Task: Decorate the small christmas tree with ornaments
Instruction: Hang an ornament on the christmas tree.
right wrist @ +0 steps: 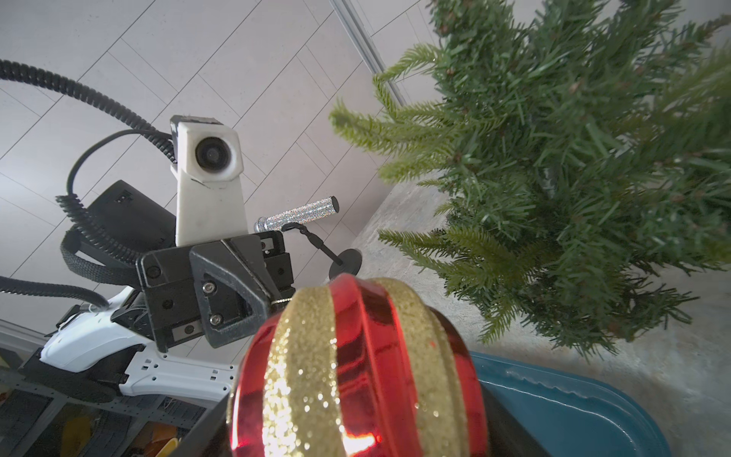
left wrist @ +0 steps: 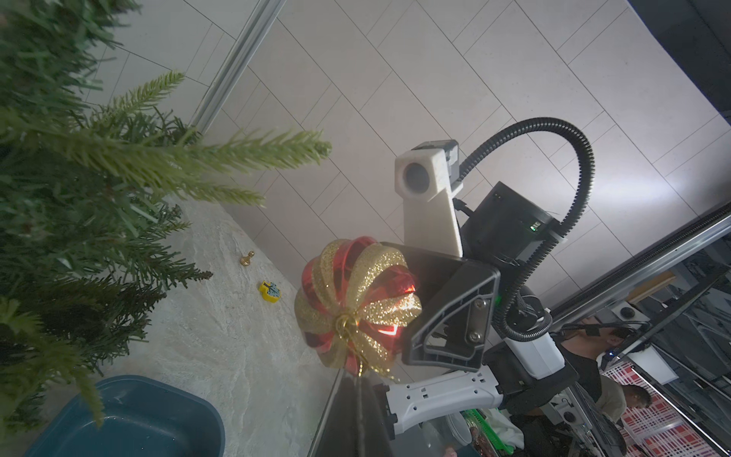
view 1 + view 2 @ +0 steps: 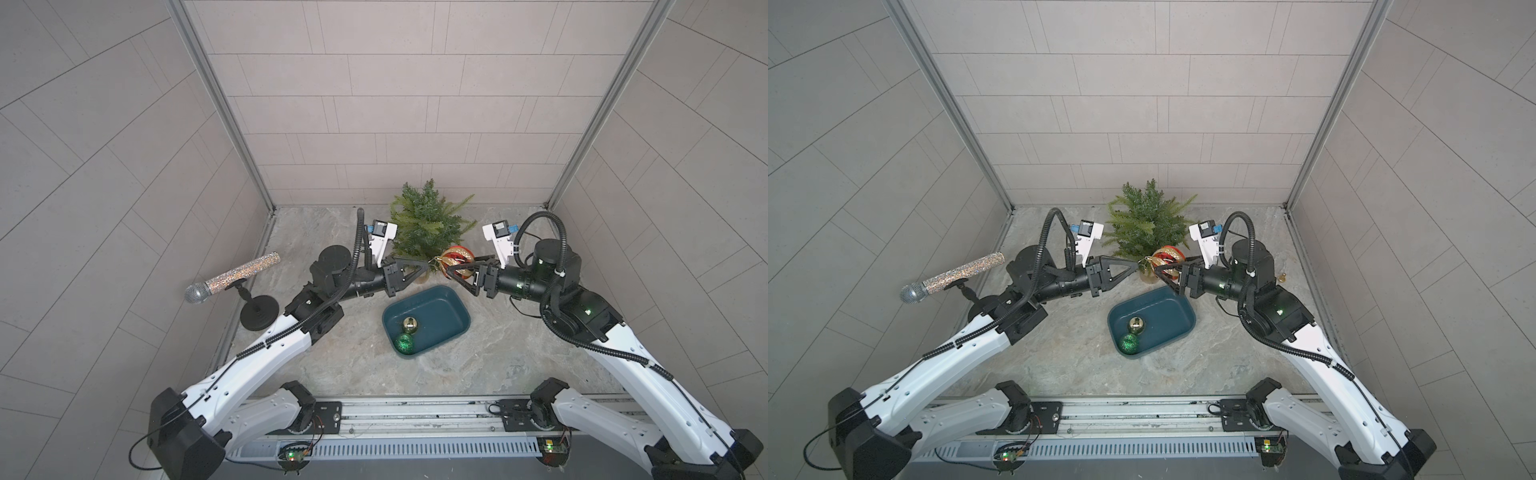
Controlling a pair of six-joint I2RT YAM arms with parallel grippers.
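1. The right gripper [image 3: 457,269] cradles the red-and-gold bauble [image 3: 457,258] just in front of the small christmas tree [image 3: 424,224].
2. The left gripper [image 3: 430,264] is clamped tight, apparently on the gold hanging loop [image 2: 358,356].
3. Best play, as I see it: thread the loop over a sturdy low branch, then let go gently.

2 ornaments [image 3: 409,324] in tub [image 3: 468,323] before tree [image 3: 424,220].

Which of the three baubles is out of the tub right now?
The red-and-gold striped ball, the largest, held in the jaws of the right gripper beside the tree; the gold ball and the green glitter ball both lie in the teal tub.
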